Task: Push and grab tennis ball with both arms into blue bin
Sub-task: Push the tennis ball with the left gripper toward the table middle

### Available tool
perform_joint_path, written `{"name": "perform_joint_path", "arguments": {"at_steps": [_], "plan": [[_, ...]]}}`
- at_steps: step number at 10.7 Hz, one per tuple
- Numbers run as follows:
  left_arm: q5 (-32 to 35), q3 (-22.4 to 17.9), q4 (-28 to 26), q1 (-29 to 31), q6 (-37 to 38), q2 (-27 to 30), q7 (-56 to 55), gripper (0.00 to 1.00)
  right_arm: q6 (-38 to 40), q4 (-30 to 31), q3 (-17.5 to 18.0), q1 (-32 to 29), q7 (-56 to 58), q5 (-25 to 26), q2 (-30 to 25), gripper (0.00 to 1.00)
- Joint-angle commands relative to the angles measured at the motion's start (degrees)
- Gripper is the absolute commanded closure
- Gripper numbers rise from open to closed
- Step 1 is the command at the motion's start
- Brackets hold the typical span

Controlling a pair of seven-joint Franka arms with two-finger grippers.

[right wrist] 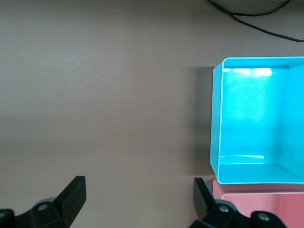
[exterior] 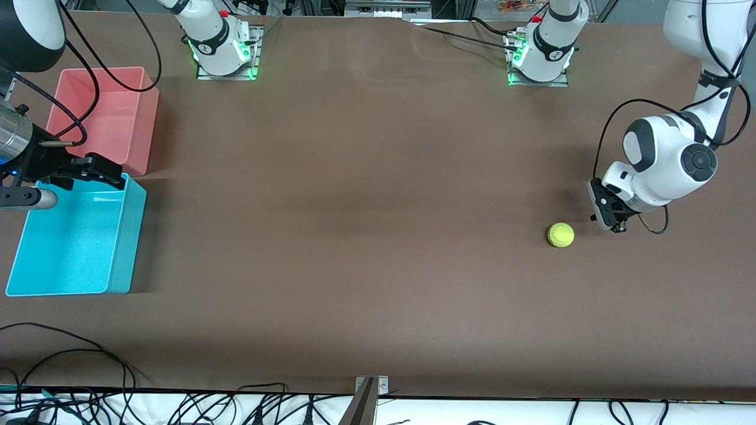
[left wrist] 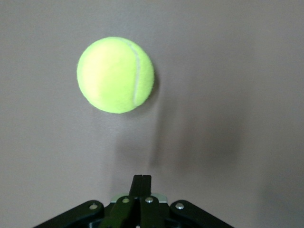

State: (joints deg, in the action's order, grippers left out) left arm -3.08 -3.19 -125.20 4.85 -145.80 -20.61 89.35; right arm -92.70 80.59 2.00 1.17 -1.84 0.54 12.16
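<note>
A: Brown worktop [exterior: 366, 195] under everything. Any tubs?

B: Two, at the right arm's end, side by side and touching: blue bin [exterior: 118, 260] nearer the front camera, pink bin [exterior: 139, 118] farther from it. Both without contents, as far as visible.

A: And the arms?

B: Left arm [exterior: 673, 156] bent low at its own end of the worktop. Right arm [exterior: 29, 159] reaching in over the blue bin's rim.

A: Left end effector?

B: Left end effector [exterior: 617, 227] clenched, fingers pressed together on nothing, tip down close to the worktop just beside the ball, apart from it. Same in the left wrist view: closed fingers [left wrist: 141, 183] with a gap of bare worktop before the ball.

A: Right end effector?

B: Right end effector [exterior: 115, 174] released, jaws spread wide, holding nothing, over the blue bin's edge next to the pink bin.

A: Ball?

B: Ball [exterior: 560, 234] resting on the worktop toward the left arm's end, well apart from both bins. Yellow-green, white seam visible in the left wrist view [left wrist: 115, 75].
</note>
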Motion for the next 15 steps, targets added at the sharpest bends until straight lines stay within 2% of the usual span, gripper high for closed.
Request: {"name": "perform_joint_path", "arguments": {"at_steps": [1, 4, 7, 11, 15], "plan": [[-1.41, -0.50, 2.76, -0.63, -4.13, -4.43, 2.32, 1.00, -1.25, 0.79, -0.07, 0.15, 0.27, -0.28, -0.65, 0.00], [-1.67, -0.50, 6.80, -0.55, -4.49, -7.86, 2.32, 1.00, -1.25, 0.88, -0.07, 0.15, 0.17, -0.37, -0.65, 0.00], [-2.02, -0.50, 8.48, -1.68, -4.49, -8.74, 1.88, 1.00, -1.25, 0.97, -0.07, 0.15, 0.17, -0.37, -0.65, 0.00], [-2.72, -0.33, 8.66, -5.10, -4.49, -8.83, -4.43, 1.00, -1.25, 0.97, -0.07, 0.15, 0.17, -0.37, -0.65, 0.00], [-2.11, -0.15, 8.39, -5.38, -4.49, -8.83, -5.59, 1.00, -1.25, 0.97, -0.07, 0.15, 0.17, -0.37, -0.65, 0.00]]}}
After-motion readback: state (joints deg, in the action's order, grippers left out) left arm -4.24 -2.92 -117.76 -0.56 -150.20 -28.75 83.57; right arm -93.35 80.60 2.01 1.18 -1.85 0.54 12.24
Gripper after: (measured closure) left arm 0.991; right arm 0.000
